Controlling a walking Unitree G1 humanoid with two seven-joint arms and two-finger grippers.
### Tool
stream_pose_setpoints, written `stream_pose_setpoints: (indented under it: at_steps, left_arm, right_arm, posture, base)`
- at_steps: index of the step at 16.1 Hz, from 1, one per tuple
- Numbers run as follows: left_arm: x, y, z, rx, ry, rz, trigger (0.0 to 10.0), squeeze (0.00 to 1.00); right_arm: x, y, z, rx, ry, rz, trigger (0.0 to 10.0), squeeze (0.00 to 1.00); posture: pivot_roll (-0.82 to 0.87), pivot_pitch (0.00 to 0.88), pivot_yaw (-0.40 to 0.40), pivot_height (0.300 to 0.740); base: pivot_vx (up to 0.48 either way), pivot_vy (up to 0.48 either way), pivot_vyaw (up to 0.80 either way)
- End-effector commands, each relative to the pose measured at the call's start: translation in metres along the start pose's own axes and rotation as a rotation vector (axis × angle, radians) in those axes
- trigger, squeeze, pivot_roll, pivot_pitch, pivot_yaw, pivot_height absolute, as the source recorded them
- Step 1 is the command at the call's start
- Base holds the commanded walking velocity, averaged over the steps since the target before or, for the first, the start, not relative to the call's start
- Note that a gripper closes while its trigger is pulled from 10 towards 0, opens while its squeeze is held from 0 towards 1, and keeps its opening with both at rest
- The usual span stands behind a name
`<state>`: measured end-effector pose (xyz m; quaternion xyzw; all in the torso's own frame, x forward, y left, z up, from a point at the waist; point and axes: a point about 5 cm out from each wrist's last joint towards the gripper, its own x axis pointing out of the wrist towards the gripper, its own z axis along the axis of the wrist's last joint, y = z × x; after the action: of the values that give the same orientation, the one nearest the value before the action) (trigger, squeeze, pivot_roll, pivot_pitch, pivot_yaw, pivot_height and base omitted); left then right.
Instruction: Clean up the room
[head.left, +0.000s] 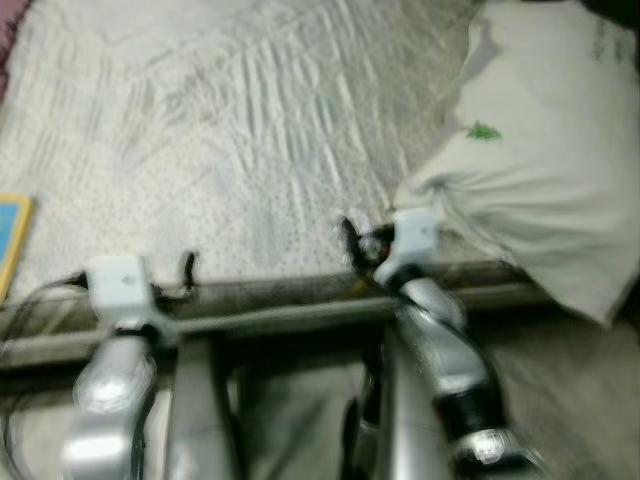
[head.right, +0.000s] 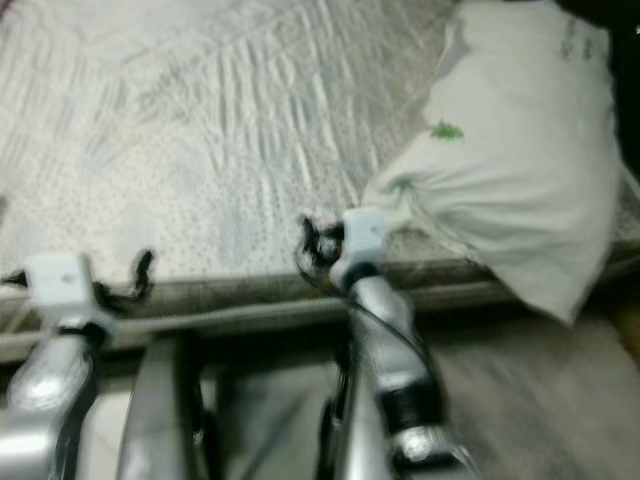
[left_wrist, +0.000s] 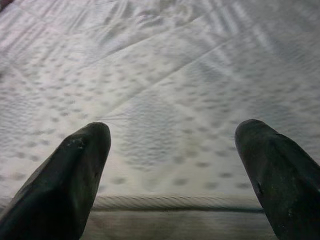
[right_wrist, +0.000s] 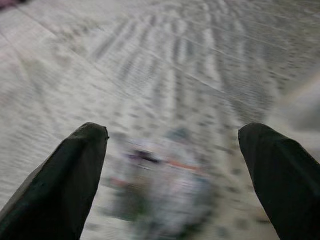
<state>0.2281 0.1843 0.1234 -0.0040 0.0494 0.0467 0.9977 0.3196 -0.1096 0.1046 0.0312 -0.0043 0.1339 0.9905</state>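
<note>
While the views are blurred by motion, a bed (head.left: 250, 130) with a pale quilted, dotted cover is seen spreading across the far and left of the scene, its corded near edge running just beyond the two silver arms. On the right of the bed a large white pillow (head.left: 540, 170) with a small green mark is laid, its near end overhanging the bed's edge. At the far left edge a flat yellow and blue thing (head.left: 12, 235) is seen on the bed; what it is cannot be told. The right gripper (right_wrist: 172, 150) is held over the near edge of the bed, just left of the pillow, with its two black fingers spread wide; between them, on the cover, a small crumpled item (right_wrist: 160, 195) with white and coloured patches is shown, too blurred to identify. The left gripper (left_wrist: 172, 150) is held at the near edge further left, its fingers likewise parted and holding nothing.
</note>
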Motion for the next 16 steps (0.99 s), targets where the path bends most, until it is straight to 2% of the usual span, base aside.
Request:
stream_pose_setpoints:
  at_steps: [1,4,10,13,14,15,16]
  left_arm:
    - [-0.008,0.005,-0.011,0.019,0.06,0.027,10.0,0.0]
    - [-0.014,0.005,-0.013,0.01,0.084,0.042,10.0,0.0]
    - [-0.025,0.012,-0.011,0.034,0.105,0.071,10.0,0.0]
    - [-0.026,0.013,-0.01,0.039,0.108,0.081,10.0,0.0]
    - [-0.026,0.013,-0.01,0.04,0.11,0.08,10.0,0.0]
    - [-0.026,0.013,-0.01,0.04,0.111,0.08,10.0,0.0]
    - [-0.026,0.013,-0.01,0.04,0.111,0.079,10.0,0.0]
  right_arm:
    - [-0.001,-0.002,-0.007,0.002,0.026,0.0,10.0,0.0]
    - [0.006,-0.002,-0.007,-0.022,0.031,0.032,10.0,0.0]
    - [0.019,0.02,-0.019,-0.101,0.093,0.181,10.0,0.0]
    - [0.032,0.036,-0.015,-0.108,0.094,0.159,10.0,0.0]
    - [0.035,0.041,-0.016,-0.14,0.104,0.143,10.0,0.0]
    - [0.035,0.041,-0.016,-0.144,0.106,0.139,10.0,0.0]
    - [0.036,0.044,-0.018,-0.151,0.119,0.138,3.6,0.0]
  posture:
    - [0.13,0.198,-0.078,0.484]
    - [0.15,0.202,-0.081,0.484]
    - [0.18,0.214,-0.078,0.484]
    - [0.19,0.216,-0.081,0.484]
    - [0.19,0.216,-0.079,0.484]
    - [0.19,0.216,-0.079,0.484]
    - [0.2,0.215,-0.079,0.484]
  base:
    - [0.0,0.0,0.0]
    - [0.0,0.0,0.0]
    - [0.0,0.0,0.0]
    - [0.0,0.0,0.0]
    - [0.0,0.0,0.0]
    - [0.0,0.0,0.0]
    - [0.0,0.0,0.0]
